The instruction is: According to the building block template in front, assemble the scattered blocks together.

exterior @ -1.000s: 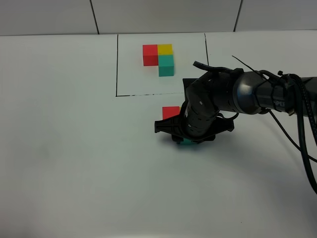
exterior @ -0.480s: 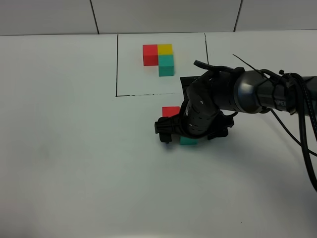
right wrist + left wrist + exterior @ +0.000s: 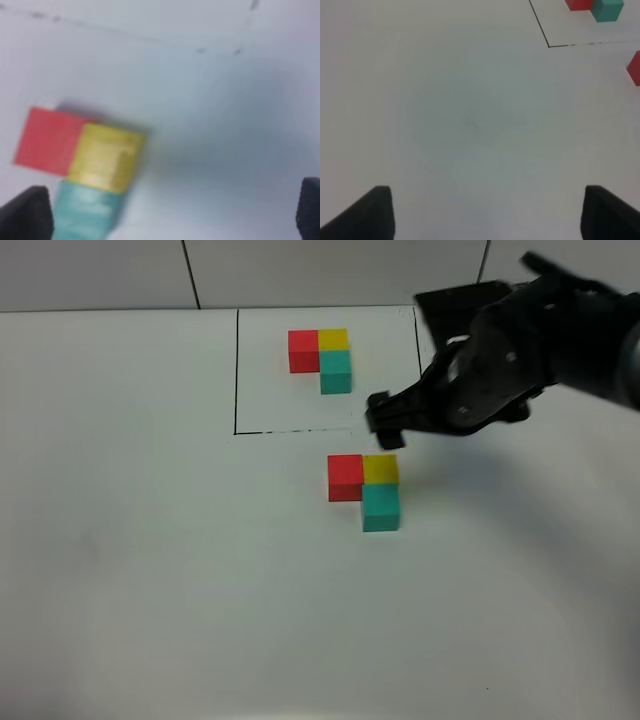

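The building block template, red (image 3: 303, 350), yellow (image 3: 334, 339) and teal (image 3: 336, 372) cubes joined in an L, sits inside a thin black frame (image 3: 236, 370). In front of it the scattered blocks lie touching in the same L: red (image 3: 345, 477), yellow (image 3: 381, 469), teal (image 3: 381, 508). My right gripper (image 3: 390, 421) hangs blurred above and behind them, open and empty. The right wrist view shows the red (image 3: 47, 140), yellow (image 3: 105, 155) and teal (image 3: 85, 212) blocks below its spread fingers (image 3: 25, 212). My left gripper (image 3: 490, 215) is open over bare table.
The white table (image 3: 150, 560) stretches wide to the left and front. The dark right arm (image 3: 510, 350) reaches in from the back right, above the frame's right corner. In the left wrist view the frame's corner (image 3: 548, 46) and the loose red block (image 3: 635, 67) show far off.
My right gripper opened, let go of the teal block and rose away to the back right. All three loose blocks now show uncovered. The left gripper has not moved.
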{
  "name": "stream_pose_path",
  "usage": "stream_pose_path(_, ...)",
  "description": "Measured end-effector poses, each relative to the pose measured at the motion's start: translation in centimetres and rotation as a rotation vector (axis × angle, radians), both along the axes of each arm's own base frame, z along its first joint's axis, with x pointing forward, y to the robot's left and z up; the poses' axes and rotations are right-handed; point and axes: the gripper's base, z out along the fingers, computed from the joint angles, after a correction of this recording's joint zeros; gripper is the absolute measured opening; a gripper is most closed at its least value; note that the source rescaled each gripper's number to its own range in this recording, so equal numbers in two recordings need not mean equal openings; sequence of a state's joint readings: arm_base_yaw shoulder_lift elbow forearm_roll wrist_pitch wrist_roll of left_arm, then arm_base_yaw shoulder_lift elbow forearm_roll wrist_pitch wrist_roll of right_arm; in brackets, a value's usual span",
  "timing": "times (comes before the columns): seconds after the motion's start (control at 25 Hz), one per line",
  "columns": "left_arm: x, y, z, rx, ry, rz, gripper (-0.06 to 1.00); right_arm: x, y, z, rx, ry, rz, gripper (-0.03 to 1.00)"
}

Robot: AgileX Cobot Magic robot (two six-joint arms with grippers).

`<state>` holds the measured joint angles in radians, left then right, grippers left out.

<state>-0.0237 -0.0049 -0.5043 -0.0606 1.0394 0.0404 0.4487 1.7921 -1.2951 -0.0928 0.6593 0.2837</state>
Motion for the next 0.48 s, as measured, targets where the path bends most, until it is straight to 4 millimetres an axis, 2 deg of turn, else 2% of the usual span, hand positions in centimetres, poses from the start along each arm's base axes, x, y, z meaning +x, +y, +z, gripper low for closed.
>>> stream_pose_path(0.12, 0.0, 0.0, 0.0, 0.000, 0.000, 0.000, 0.96, 1.4, -5.8, 2.0, -0.053, -0.070, -0.036, 0.99)
stream_pose_path(0.24, 0.0, 0.0, 0.0, 0.000, 0.000, 0.000, 0.96, 1.4, -11.4, 3.2, -0.094, -0.136, -0.095, 0.97)
stream_pose_path(0.36, 0.0, 0.0, 0.0, 0.000, 0.000, 0.000, 0.96, -0.1, -15.5, 4.8, -0.076, -0.234, -0.186, 0.97)
stream_pose_path(0.48, 0.0, 0.0, 0.0, 0.000, 0.000, 0.000, 0.96, -3.0, -17.7, 6.7, -0.090, -0.305, -0.229, 0.97)
